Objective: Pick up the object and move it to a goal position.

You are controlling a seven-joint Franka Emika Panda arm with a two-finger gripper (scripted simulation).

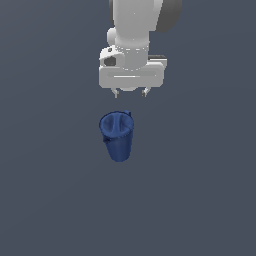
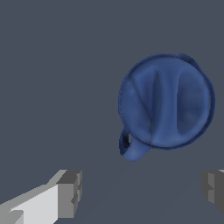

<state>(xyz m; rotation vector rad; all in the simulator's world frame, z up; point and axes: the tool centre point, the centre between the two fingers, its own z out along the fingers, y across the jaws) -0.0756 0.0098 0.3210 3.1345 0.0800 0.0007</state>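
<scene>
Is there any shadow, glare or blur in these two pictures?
Exterior view: sharp, flat lighting, no cast shadow under the blue pitcher, no glare on the gripper. Wrist view: also sharp; soft shading streaks on the pitcher's lid, fingers cut off at the frame edge.

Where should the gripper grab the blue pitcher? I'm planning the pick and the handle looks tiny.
Probably across the raised ridge on the lid of the blue pitcher, coming straight down from above. It stands upright with its mouth closed by a lid, and the open gripper hovers above it, not yet centred. The body tapers toward the base, so lower down may slip. The handle looks too small; set the fingers clear of it.
</scene>
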